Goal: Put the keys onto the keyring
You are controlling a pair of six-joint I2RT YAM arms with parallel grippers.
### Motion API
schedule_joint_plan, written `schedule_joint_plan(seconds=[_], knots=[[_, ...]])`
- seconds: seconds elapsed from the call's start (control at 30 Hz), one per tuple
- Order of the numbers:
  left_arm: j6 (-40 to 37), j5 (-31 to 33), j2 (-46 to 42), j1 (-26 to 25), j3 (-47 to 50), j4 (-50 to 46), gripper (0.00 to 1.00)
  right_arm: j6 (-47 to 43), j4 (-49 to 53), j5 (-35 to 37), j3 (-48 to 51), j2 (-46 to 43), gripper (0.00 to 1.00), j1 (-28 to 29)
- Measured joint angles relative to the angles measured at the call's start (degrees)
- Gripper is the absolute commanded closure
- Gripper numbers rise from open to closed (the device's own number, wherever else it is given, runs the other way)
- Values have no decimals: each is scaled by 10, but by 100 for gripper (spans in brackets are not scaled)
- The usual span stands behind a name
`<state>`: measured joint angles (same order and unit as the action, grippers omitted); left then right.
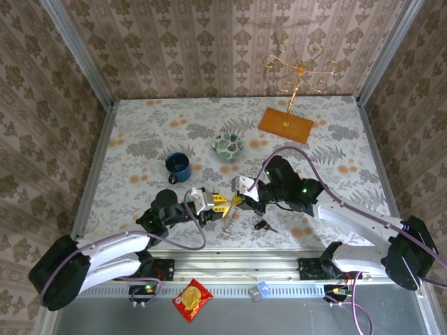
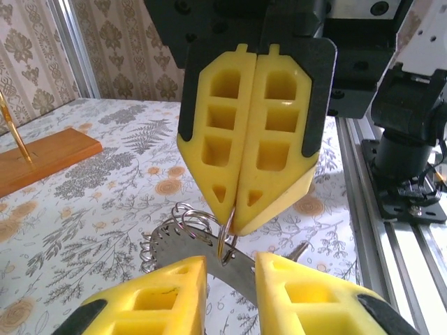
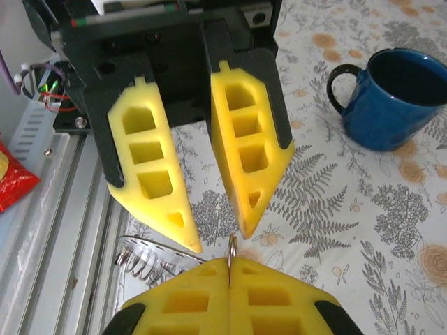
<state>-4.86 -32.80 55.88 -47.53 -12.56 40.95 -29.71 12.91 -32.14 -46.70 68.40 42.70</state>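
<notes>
Keyring (image 2: pixel 173 243) material is flat grey metal with small holes along its rim. Coils of thin wire (image 2: pixel 183 215) sit at its edge, and a thin wire loop (image 2: pixel 223 234) passes through it. In the top view it sits between the two grippers, nearer the arm bases than the mug (image 3: pixel 401 98) and a little to the mug's right.

Right gripper (image 2: pixel 236 222) pads are yellow moulded blocks with square pockets, tapering to a point. The jaws are pressed together, with the wire loop pinched at the tips.

Left gripper (image 3: pixel 220 239) pads have the same shape. Its jaws stand narrowly apart and the flat metal lies in the gap. Whether those pads touch the metal cannot be determined. The pads cover part of the keyring, so its full outline is cut off.

Mug finish is glossy blue, with a dark handle.

One dark-headed key (image 1: pixel 264 225) lies on the floral table (image 1: pixel 335 139), farther right of the mug than the keyring. It is small and its blade is hard to make out.
</notes>
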Motion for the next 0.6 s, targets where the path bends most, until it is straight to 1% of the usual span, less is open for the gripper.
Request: schedule_joint_plan(seconds=[0.17,0.33,0.6], knots=[[-26,-4,-8,0,-19,-73,79,-31,43,11,-27,17,100,12],[-42,-10,-4,4,-31,-107,86,-47,61,15,-44,26,100,22],[-54,-21,-3,5,-39,-142,85,-76,95,36,-76,57,100,45]])
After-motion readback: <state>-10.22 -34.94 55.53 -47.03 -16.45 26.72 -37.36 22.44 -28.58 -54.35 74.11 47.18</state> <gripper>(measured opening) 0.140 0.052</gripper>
